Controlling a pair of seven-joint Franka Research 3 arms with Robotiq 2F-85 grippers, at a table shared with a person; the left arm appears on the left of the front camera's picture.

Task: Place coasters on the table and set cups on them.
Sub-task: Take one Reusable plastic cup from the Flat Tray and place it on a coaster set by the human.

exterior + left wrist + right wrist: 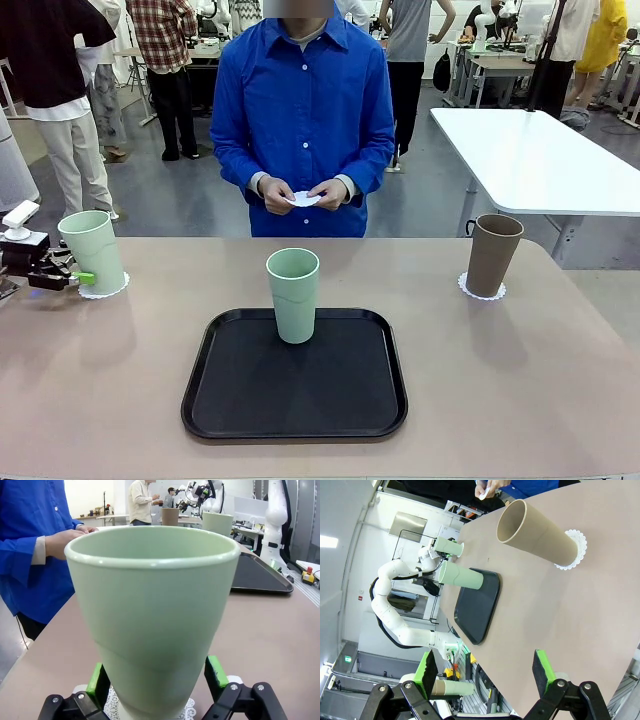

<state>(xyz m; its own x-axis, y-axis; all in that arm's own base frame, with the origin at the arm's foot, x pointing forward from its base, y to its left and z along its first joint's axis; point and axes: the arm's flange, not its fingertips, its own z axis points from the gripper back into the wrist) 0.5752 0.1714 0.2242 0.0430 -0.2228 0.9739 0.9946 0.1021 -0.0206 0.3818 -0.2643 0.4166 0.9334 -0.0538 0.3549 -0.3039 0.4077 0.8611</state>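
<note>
Cup (93,250) on coaster (112,291), left gripper (158,676) spread around

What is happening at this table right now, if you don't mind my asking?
The robot and a person are setting cups on coasters. The left gripper stands open around a mint cup that sits on the left coaster on the table. The right gripper is open, back from the taupe cup on the right coaster. A second mint cup stands on the black tray, and the person holds a third coaster.
</note>
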